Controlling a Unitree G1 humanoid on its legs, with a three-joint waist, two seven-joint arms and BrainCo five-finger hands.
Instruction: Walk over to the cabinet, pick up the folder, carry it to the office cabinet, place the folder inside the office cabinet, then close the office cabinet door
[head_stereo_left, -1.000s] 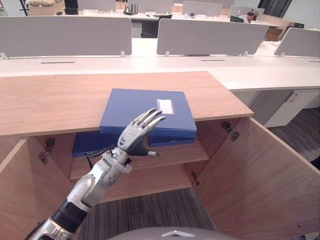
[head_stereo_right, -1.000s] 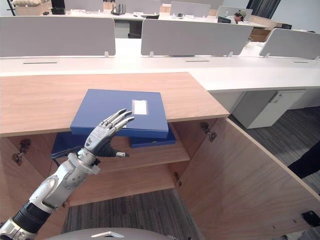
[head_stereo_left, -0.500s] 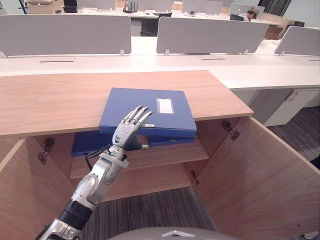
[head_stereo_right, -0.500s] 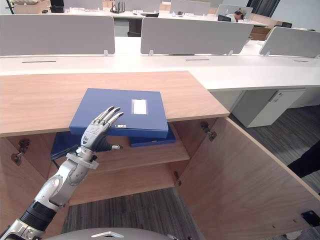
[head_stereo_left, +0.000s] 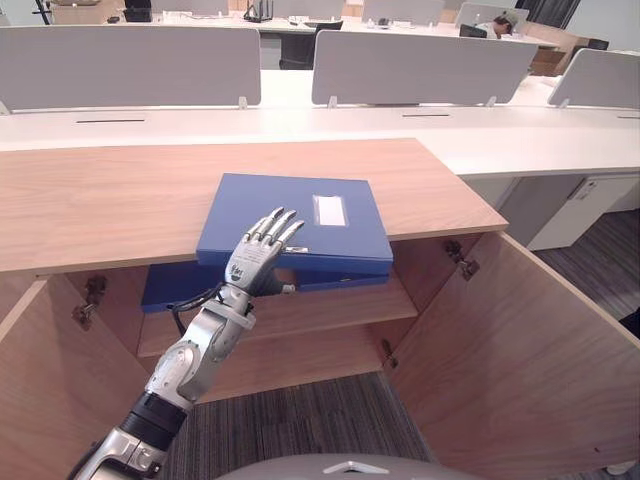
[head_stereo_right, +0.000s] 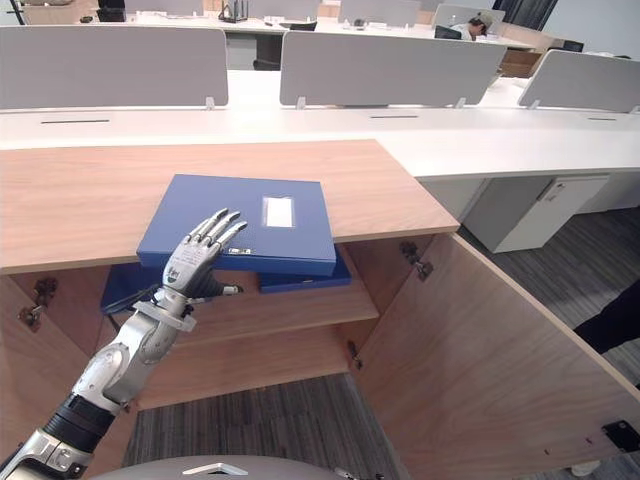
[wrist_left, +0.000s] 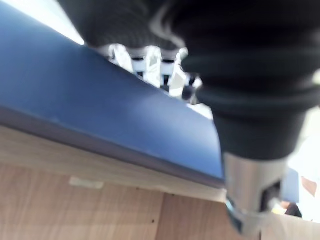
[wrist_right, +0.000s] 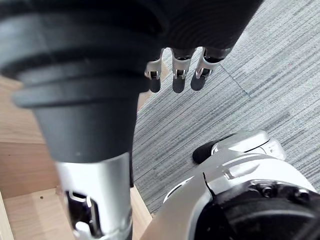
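At 6 o'clock, down by grey carpet (wrist_right: 260, 70): right hand (wrist_right: 179, 70) hanging, fingers relaxed and apart, holding nothing. At 5 o'clock: cabinet's right door (head_stereo_left: 500, 350) standing open; left door (head_stereo_left: 40, 380) standing open at 8 o'clock. Toward centre: left hand (head_stereo_left: 252, 262) resting on blue folder (head_stereo_left: 300, 215), fingers lying straight on its top near front edge, thumb sticking out below that edge; thumb contact unclear. Folder lying flat on cabinet top (head_stereo_left: 100, 200), front edge overhanging. Second blue folder (head_stereo_left: 170, 285) lying on shelf (head_stereo_left: 330, 310) underneath. At 12 o'clock: white desks (head_stereo_left: 520, 140) with grey dividers (head_stereo_left: 420, 65) standing beyond.
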